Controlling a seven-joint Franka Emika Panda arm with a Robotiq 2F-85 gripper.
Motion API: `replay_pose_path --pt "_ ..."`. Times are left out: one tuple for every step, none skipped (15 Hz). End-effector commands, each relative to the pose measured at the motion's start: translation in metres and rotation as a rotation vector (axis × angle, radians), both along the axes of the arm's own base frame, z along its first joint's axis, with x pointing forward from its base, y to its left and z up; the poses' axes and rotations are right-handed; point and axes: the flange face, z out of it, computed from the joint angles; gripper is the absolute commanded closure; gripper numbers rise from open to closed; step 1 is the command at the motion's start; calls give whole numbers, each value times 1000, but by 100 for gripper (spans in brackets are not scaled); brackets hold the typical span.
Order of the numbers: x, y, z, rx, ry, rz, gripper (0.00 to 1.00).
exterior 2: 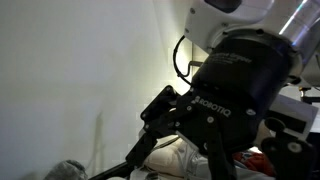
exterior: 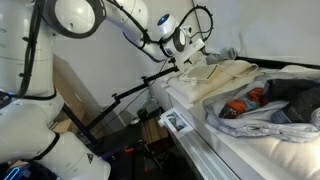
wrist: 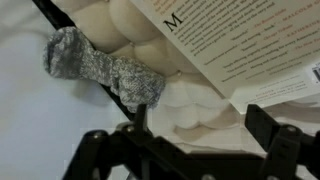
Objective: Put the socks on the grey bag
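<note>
I am holding my gripper point(wrist: 185, 150) wide open, with nothing in it. In the wrist view my two black fingers point(wrist: 100, 150) are sticking up at 6 o'clock, far apart from each other.

A grey speckled sock point(wrist: 100, 68) is lying at 10 o'clock in that view. It is resting on the black rail and leaning against a puffy cream blanket point(wrist: 200, 110). One end of the sock is reaching down toward the gap between my fingers, but I cannot tell if it is touching them.

A paper page point(wrist: 240, 40) with printed words is lying on the blanket at 2 o'clock.

In an exterior view I am hanging over the cream blanket on the bed point(exterior: 230, 150). The grey bag point(exterior: 262, 122) is lying crumpled on the bed at about 4 o'clock from me, well apart from me. Some orange things point(exterior: 240, 104) are sitting inside it. I am seeing the sock in that view.
</note>
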Motion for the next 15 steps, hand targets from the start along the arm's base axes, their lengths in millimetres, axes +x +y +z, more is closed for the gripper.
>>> replay_pose_path --pt "2 0 0 2 -3 -4 0" --pt "3 0 0 3 -2 -5 0" --pt "3 -1 -1 3 -2 -6 0" --pt "3 -1 -1 3 -2 -7 0" --pt "3 -1 -1 4 -2 -7 0" --pt "7 -1 -6 9 4 -12 0" --pt "9 1 -10 17 15 -8 0" --pt "12 4 -10 -9 1 -2 0" --pt "14 10 -10 -11 -5 24 0" --pt "17 14 -9 -35 -19 32 0" --pt "18 21 -10 -43 -21 62 0" --pt "20 27 -10 -55 -33 76 0" --pt "22 34 -11 -73 -49 94 0" --pt "24 39 -12 -70 -52 110 0" --pt "28 44 -13 -80 -74 109 0"
